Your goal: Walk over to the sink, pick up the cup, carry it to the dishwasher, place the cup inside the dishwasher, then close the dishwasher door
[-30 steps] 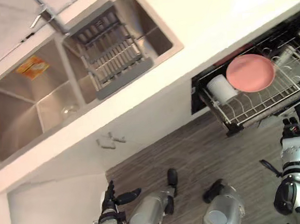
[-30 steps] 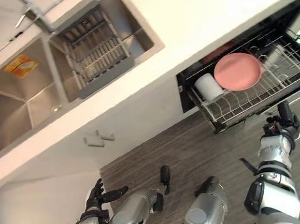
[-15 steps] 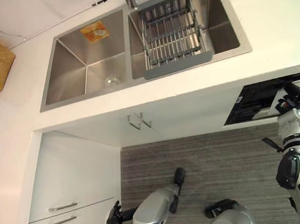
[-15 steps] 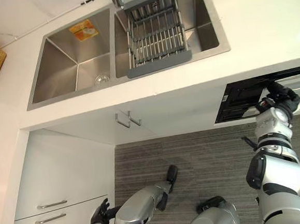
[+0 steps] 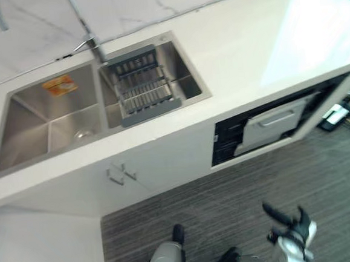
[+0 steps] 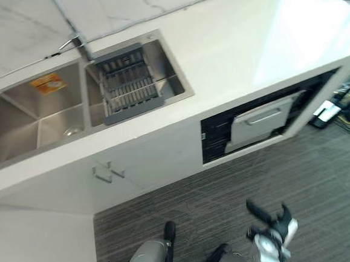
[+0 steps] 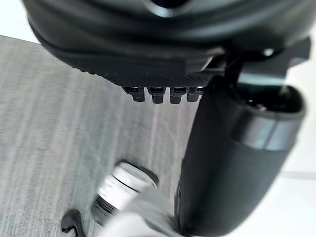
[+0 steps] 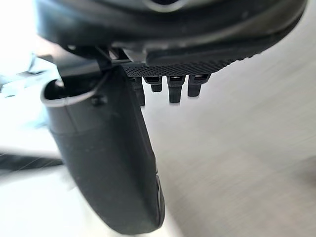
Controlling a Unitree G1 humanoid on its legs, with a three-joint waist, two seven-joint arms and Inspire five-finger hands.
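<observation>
The dishwasher door (image 5: 273, 127) is nearly up. It is a silver-grey panel whose long axis runs along the counter front, and its bar handle (image 5: 278, 119) lies the same way. It faces out toward the room and is tipped a little, so a dark gap shows round it in the black front of the dishwasher (image 5: 225, 148). From where I stand I can't tell where the cup is, because the door covers the opening.

The right hand (image 5: 289, 231) hangs low over the grey plank floor (image 5: 217, 200). Its fingers and thumb are spread wide and it holds nothing. The door is ahead of it and well apart. The left hand (image 7: 148, 59) is down by the floor too, thumb straight and relaxed, with nothing in it. Far ahead of it is the steel double sink (image 5: 23, 128). A grey drain rack (image 5: 141, 91) sits across the basin on the side nearer the right hand, with the faucet (image 5: 89, 37) just behind.

A second ago the dishwasher's wire rack was pulled right out, with a white cup lying on its side next to a pink plate. The right hand was then just below the rack. Half a second ago that hand was up against the dishwasher's front. By then the rack had gone in and the door had swung almost closed; since then the hand has dropped away. The view has also swung round.
</observation>
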